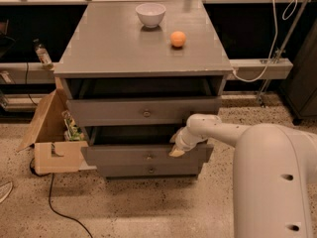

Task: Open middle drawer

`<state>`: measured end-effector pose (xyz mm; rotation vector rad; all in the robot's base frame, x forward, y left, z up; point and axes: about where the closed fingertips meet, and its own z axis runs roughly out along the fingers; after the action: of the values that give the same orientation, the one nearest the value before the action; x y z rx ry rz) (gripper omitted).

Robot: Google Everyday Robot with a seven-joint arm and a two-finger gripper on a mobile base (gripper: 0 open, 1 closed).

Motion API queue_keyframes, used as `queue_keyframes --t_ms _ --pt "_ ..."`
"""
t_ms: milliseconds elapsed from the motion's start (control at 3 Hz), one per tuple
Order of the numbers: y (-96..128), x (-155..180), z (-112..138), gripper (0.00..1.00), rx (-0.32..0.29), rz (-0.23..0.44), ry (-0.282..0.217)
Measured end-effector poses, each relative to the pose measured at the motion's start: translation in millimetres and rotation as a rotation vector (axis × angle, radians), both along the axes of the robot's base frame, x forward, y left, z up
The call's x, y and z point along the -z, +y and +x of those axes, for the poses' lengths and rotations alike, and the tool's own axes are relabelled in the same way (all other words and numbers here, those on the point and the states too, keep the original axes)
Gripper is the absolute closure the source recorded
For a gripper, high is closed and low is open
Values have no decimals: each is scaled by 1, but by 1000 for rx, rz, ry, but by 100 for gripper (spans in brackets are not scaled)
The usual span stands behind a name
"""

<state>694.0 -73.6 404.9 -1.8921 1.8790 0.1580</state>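
Nearest the camera, the robot's white arm (277, 182) fills the ground to the right front of the middle drawer (124, 156) and reaches in toward it. The gripper (177, 150) sits on the top edge of that drawer's front, right of its brass knob (149, 156). It looks hooked over the lip rather than on the small knob, probably because the edge gives a surer pull. It is spread there, though whether it is still opening cannot be told.

The middle drawer stands partly out, its front forward of the lowest drawer (124, 171) directly beneath, with a dark gap above its front. I judge the drawer to be standing still but short of full travel. Letting go and backing away seems called for, since the gripper is already spread.

Just above it, the top drawer (109, 114) is also ajar. Left of the middle drawer a cardboard box (57, 155) stands close, clear of its path. Farther back and above, the tabletop (109, 43) carries an orange (178, 38) and, beyond it, a white bowl (150, 14).
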Motion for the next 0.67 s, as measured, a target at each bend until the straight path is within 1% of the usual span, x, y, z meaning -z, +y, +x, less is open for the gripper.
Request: queue_keyframes --t_ms 333,667 --pt "-6 0 -18 17 -3 1 32" --pt "-10 -6 -38 0 -5 -2 55"
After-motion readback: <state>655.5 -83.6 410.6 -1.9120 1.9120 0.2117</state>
